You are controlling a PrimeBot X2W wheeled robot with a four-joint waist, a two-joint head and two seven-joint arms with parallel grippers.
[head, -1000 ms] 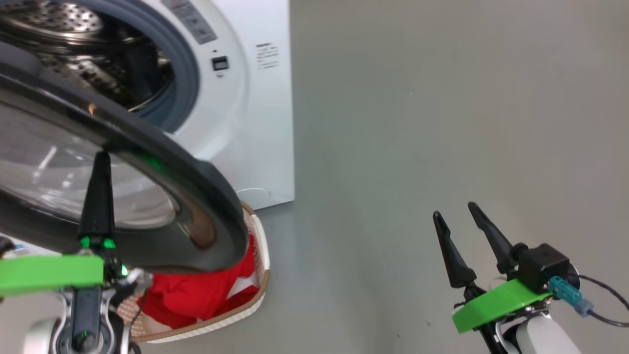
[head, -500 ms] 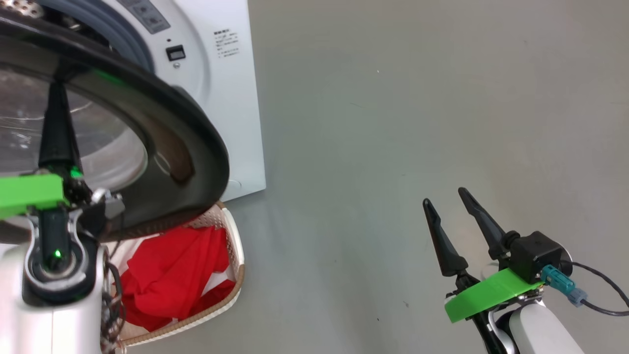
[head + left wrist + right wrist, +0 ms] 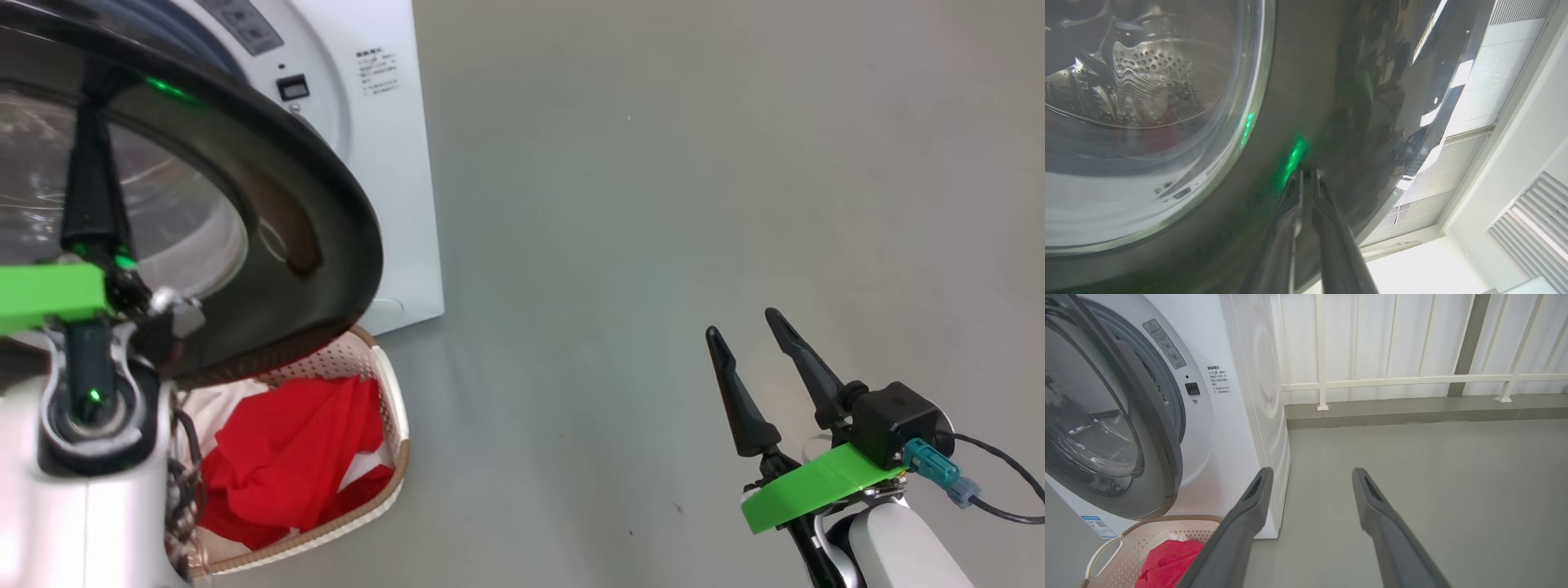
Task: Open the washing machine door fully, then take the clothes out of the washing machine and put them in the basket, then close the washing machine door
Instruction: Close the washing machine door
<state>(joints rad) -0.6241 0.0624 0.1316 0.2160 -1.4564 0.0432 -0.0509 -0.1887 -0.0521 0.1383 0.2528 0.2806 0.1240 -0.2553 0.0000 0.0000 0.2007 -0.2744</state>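
Observation:
The washing machine door (image 3: 326, 204), with its glossy black rim and clear bowl, stands partly swung in front of the white washing machine (image 3: 392, 163). My left gripper (image 3: 96, 98) is shut, its tips pressed against the door's rim (image 3: 1331, 102), as the left wrist view shows at the gripper (image 3: 1307, 173). Below the door sits the cream basket (image 3: 392, 392) holding red and white clothes (image 3: 302, 449). Off to the right, my right gripper (image 3: 743, 322) hangs open and empty over the floor. The right wrist view shows that gripper (image 3: 1312, 473), the door (image 3: 1155, 428), the basket (image 3: 1167, 520) and the clothes (image 3: 1167, 559).
Grey floor (image 3: 653, 204) spreads wide to the right of the machine. A white railing (image 3: 1372, 380) on a low kerb runs behind it. A cable (image 3: 996, 482) trails from my right wrist.
The head view has shifted right and less of the drum opening shows in it. My left gripper stays against the door's rim. The right arm has hardly moved.

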